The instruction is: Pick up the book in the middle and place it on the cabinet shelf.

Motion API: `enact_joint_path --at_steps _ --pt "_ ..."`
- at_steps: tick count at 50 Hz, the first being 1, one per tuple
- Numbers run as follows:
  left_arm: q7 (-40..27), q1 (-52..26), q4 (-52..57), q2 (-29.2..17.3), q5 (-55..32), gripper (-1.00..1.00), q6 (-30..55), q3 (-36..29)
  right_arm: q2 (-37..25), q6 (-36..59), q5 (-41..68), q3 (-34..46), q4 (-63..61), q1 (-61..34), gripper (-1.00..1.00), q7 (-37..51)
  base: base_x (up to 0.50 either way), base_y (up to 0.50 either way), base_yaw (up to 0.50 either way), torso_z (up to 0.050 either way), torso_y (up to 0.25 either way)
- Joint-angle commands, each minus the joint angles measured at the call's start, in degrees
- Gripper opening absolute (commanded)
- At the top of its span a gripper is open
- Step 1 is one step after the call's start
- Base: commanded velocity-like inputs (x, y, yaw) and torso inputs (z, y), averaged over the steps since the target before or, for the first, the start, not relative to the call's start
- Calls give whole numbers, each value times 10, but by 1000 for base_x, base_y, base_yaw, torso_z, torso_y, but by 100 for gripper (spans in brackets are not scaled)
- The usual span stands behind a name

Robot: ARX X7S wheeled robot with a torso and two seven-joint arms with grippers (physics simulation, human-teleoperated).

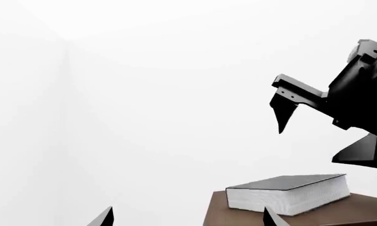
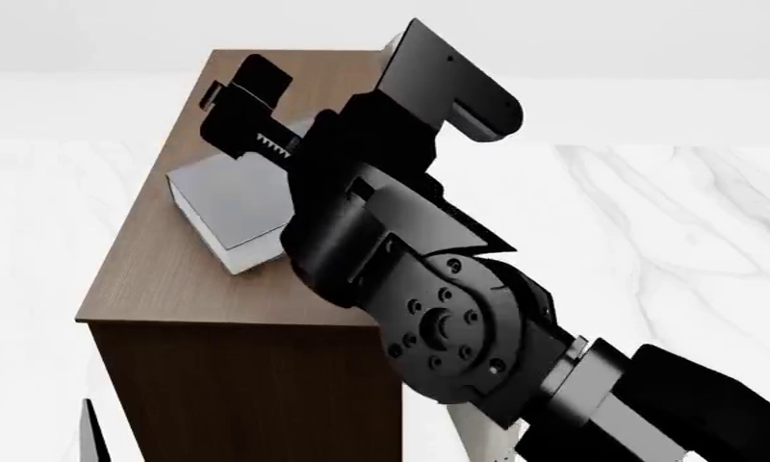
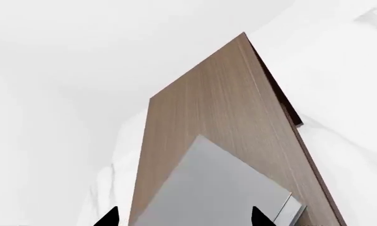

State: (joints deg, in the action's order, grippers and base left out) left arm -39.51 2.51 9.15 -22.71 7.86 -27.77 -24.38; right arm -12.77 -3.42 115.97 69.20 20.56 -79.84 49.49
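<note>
The dark grey book (image 2: 224, 207) with white page edges lies flat on the lighter brown top of the dark wood cabinet shelf (image 2: 141, 279). My right gripper (image 2: 238, 101) hangs above the book, open and empty, clear of the cover. In the right wrist view the grey cover (image 3: 207, 188) lies below my open right gripper (image 3: 183, 219), on the cabinet top (image 3: 207, 103). In the left wrist view the book (image 1: 289, 193) rests on the cabinet top (image 1: 364, 207), with the right gripper (image 1: 282, 110) above it. My left gripper (image 1: 188, 221) is open, empty and beside the cabinet.
The cabinet stands on a white marbled floor (image 2: 668, 221) with white walls behind. My right arm (image 2: 462, 327) fills the middle of the head view and hides part of the cabinet top. A dark sliver of the left arm (image 2: 89, 433) shows at the bottom left.
</note>
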Motion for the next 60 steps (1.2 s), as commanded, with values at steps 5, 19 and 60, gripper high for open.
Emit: enact_joint_path --at_steps 5,19,60 --pt "12 0 0 9 4 100 -3 11 -43 -22 -39 -28 -133 -1 100 33 0 0 0 0 0" --pt "9 -2 4 8 3 100 2 13 -74 -26 -44 -40 -199 2 100 43 0 0 0 0 0" --pt "6 -9 21 6 -16 100 27 20 -378 -159 -238 -82 -420 181 100 65 0 0 0 0 0"
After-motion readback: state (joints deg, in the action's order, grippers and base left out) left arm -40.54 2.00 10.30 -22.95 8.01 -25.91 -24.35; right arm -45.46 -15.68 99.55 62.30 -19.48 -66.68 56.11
